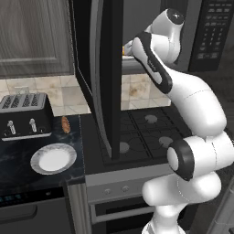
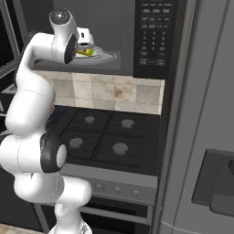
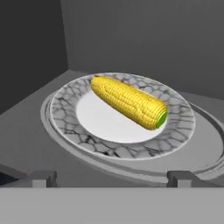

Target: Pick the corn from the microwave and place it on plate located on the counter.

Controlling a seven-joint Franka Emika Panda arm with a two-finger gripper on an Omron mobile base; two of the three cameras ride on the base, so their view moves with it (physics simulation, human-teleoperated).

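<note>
The corn (image 3: pixel 129 101) is a bright yellow cob with a green end, lying on a marble-rimmed dish (image 3: pixel 175 131) on the turntable inside the microwave (image 2: pixel 155 36). The microwave's tall dark door (image 1: pixel 103 68) is swung wide open. My gripper (image 3: pixel 113 179) is open just inside the cavity, a short way in front of the corn (image 2: pixel 87 52) and not touching it, with a fingertip (image 3: pixel 43 178) on either side of the dish's near rim. The plate (image 1: pixel 53 159), white with a grey rim, lies bare on the black veined counter (image 1: pixel 13 164) below left.
A four-slot toaster (image 1: pixel 25 114) stands behind the plate, and a small brown bread lump (image 1: pixel 66 124) lies to its right. The stovetop (image 2: pixel 105 132) sits under the microwave. The open door hangs between the cavity and the counter. A tall grey fridge (image 2: pixel 205 114) is at the right.
</note>
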